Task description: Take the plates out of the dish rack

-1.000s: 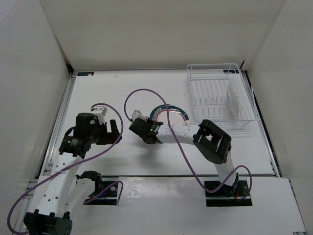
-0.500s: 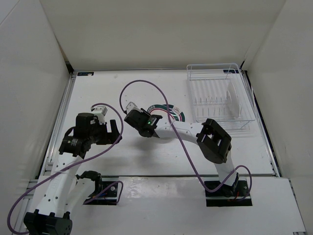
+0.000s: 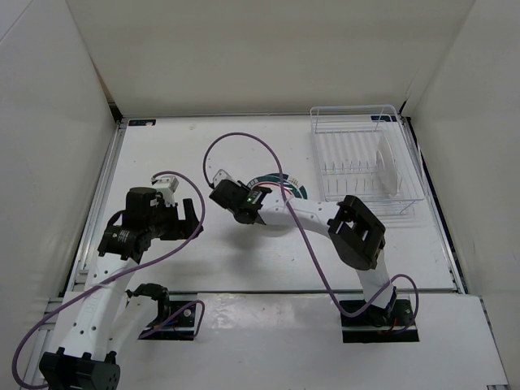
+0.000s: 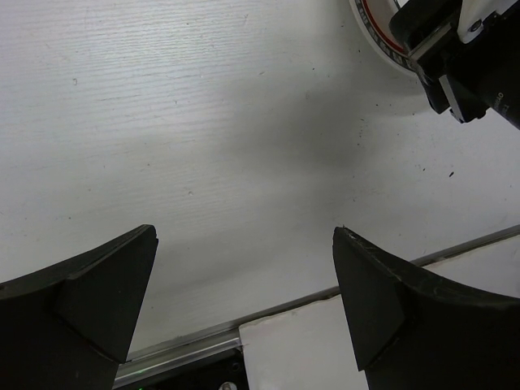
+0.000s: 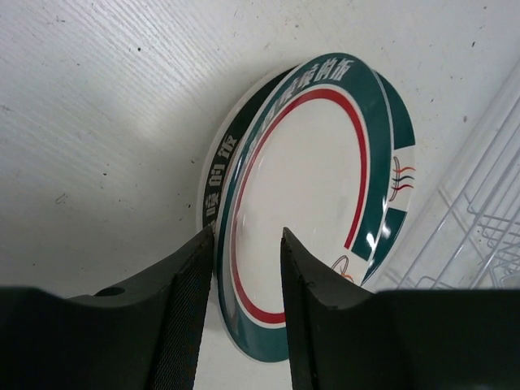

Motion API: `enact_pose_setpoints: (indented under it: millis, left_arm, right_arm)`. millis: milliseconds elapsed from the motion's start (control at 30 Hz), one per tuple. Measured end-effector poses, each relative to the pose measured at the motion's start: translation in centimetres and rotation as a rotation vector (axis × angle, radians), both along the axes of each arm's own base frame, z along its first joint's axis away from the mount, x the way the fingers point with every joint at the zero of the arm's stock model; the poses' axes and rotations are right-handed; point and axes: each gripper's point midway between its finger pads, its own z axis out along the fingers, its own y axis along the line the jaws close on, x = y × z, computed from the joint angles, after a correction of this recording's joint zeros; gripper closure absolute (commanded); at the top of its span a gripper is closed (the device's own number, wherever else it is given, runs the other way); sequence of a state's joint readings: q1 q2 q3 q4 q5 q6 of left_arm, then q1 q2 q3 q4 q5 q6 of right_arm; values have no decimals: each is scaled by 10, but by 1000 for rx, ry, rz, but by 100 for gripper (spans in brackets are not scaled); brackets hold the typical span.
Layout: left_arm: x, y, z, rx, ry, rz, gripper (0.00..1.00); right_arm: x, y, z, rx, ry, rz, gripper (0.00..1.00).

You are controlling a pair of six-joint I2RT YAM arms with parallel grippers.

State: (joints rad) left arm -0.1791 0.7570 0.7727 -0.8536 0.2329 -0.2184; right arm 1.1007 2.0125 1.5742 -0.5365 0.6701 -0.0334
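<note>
Since a second ago my right gripper (image 5: 248,244) has let go. Its fingers had the plate pinched and tipped up on edge. Now they stand partly open and grip nothing, with the rim of the top plate (image 5: 309,203) running loosely through the gap between them. That plate now rests on a second plate (image 5: 213,185), just ahead of the fingertips. Its face is white, with a broad green outer ring carrying pale lettering and a thin red inner ring. The lower one shows a dark green lettered edge and, on the right, a white patch with coloured wavy lines. The dish rack (image 5: 479,236) sits to the right of the fingers, and from above an upright plate (image 3: 390,171) stands in it. My left gripper (image 4: 244,233) hasn't moved, its fingers wide apart and empty.
</note>
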Motion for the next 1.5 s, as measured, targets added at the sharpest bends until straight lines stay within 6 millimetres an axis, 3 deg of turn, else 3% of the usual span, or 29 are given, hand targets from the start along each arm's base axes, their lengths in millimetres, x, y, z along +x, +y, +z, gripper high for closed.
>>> enact_pose_setpoints:
  millis: [467,700,833,900,967,1033,1167,1267,1333,1433,1500]
  left_arm:
    - [-1,-2,0,-8,5,-9,0]
    - [-1,-2,-1,-9,10,-10,0]
    - [-1,-2,-1,-8,10,-10,0]
    - [0,-2,-2,-7,13,-10,0]
    - [0,-2,-3,-6,17,-10,0]
    - [0,-2,-4,-4,21,-11,0]
    - [2,1,-7,17,27,-12,0]
    - [4,5,-12,48,42,-5,0]
    - [5,9,-17,73,56,0,0]
    - [7,14,-24,111,80,1,0]
    - [9,18,-29,140,90,3,0]
  right_arm:
    - [-7,-9,-30,134,266,-47,54]
    - [-14,-8,-26,198,373,-30,53]
    - [-11,-13,11,250,365,-26,45]
    - [1,-17,49,305,333,-44,39]
    - [24,-25,99,408,267,-76,30]
    - [52,-46,154,522,177,-132,24]
    - [96,-121,252,717,-25,-278,20]
    - [100,-155,283,807,-62,-330,20]
    - [102,-165,288,860,-44,-347,20]
    - [113,-179,276,919,30,-390,22]
    - [122,-186,255,935,97,-429,22]
